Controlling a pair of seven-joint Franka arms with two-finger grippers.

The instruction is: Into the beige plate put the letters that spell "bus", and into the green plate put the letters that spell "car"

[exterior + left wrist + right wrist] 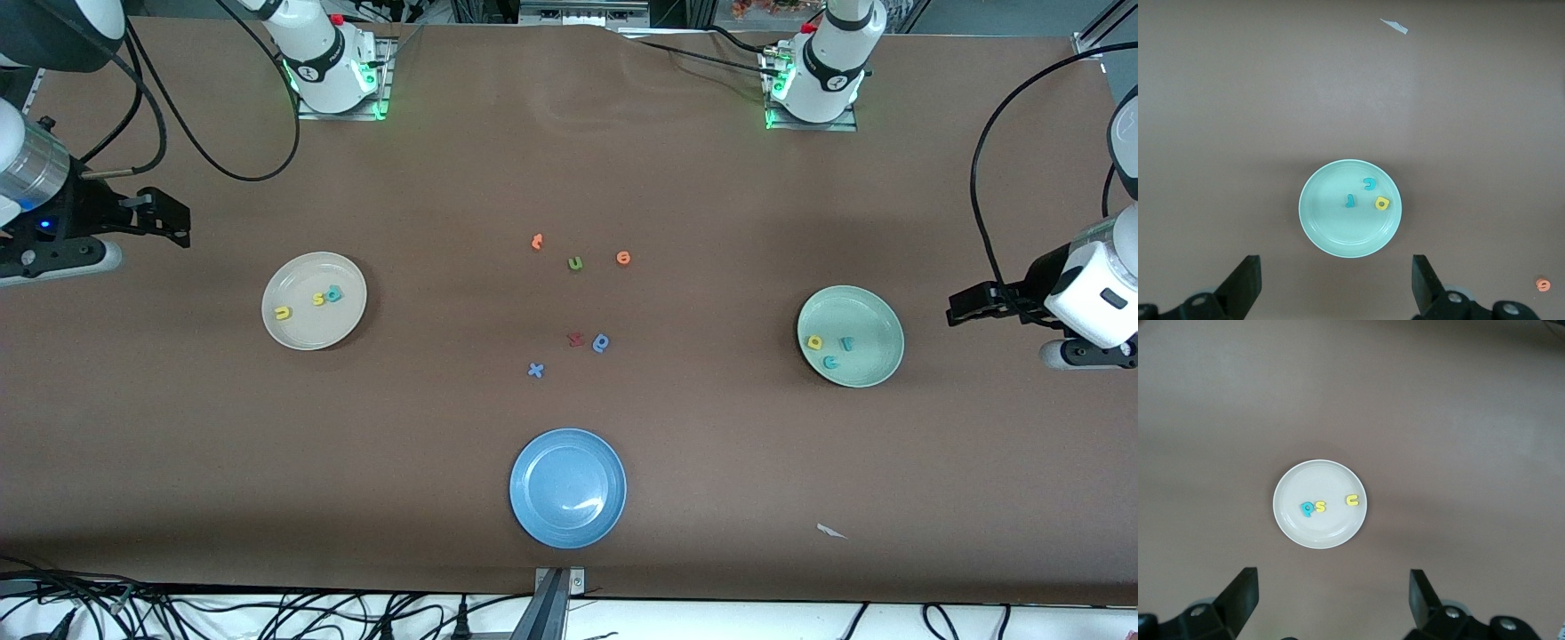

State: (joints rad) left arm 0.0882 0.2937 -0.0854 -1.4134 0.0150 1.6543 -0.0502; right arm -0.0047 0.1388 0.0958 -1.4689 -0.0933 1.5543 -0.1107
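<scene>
The beige plate [307, 276] lies toward the right arm's end of the table. In it are a yellow "u" [282, 312], a yellow "s" [318, 300] and a teal "d" [333, 293]. The green plate [867, 311] lies toward the left arm's end and holds a yellow "a" [814, 341], a teal "r" [847, 343] and a teal "c" [830, 362]. My right gripper [178, 218] hangs open and empty over bare table outside the beige plate [1318, 477]. My left gripper [956, 307] is open and empty over bare table beside the green plate [1331, 223].
A blue plate [533, 462] with nothing in it sits near the front camera's edge. Mid-table lie loose letters: two orange ones [537, 241] [623, 258], an olive "u" [575, 262], a dark red one [575, 339], a blue "b/q" shape [601, 342] and a blue "x" [535, 370]. A white scrap [831, 532] lies nearer the camera than the green plate.
</scene>
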